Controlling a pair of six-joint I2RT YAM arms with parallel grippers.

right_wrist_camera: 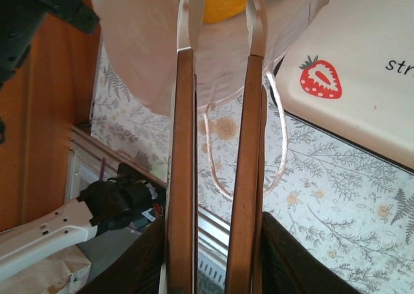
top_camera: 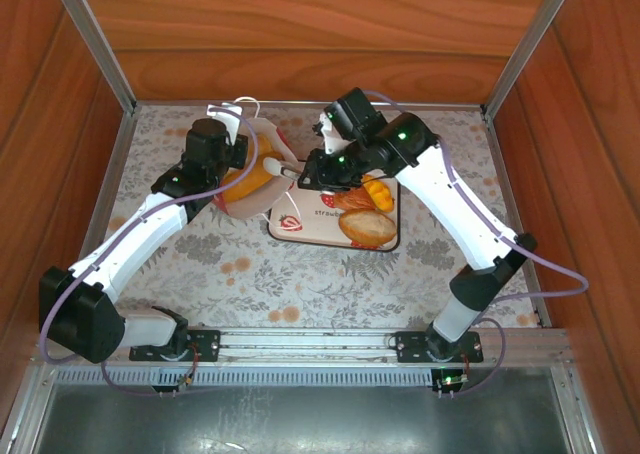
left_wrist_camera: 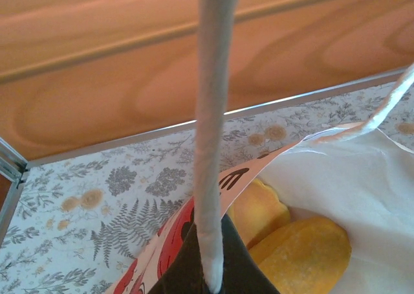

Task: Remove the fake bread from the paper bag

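- You see the paper bag [top_camera: 268, 139] leaning over on the table just left of the tray [top_camera: 310, 224], with its mouth gaping. It is white inside [left_wrist_camera: 362, 190], and its outer wall carries red print.
- Its white cord handle [left_wrist_camera: 210, 145] runs taut straight up, while another handle hangs in a slack loop [right_wrist_camera: 279, 145].
- Part of the fake bread [top_camera: 248, 181] sits inside the bag. You can make out two smooth orange-yellow pieces, one [left_wrist_camera: 304, 258] lying against the other [left_wrist_camera: 259, 206].
- On the tray, an oval golden-brown loaf [top_camera: 367, 226] lies nearest you. An orange roll [top_camera: 377, 189] and a darker brown piece [top_camera: 348, 202] lie just behind it.
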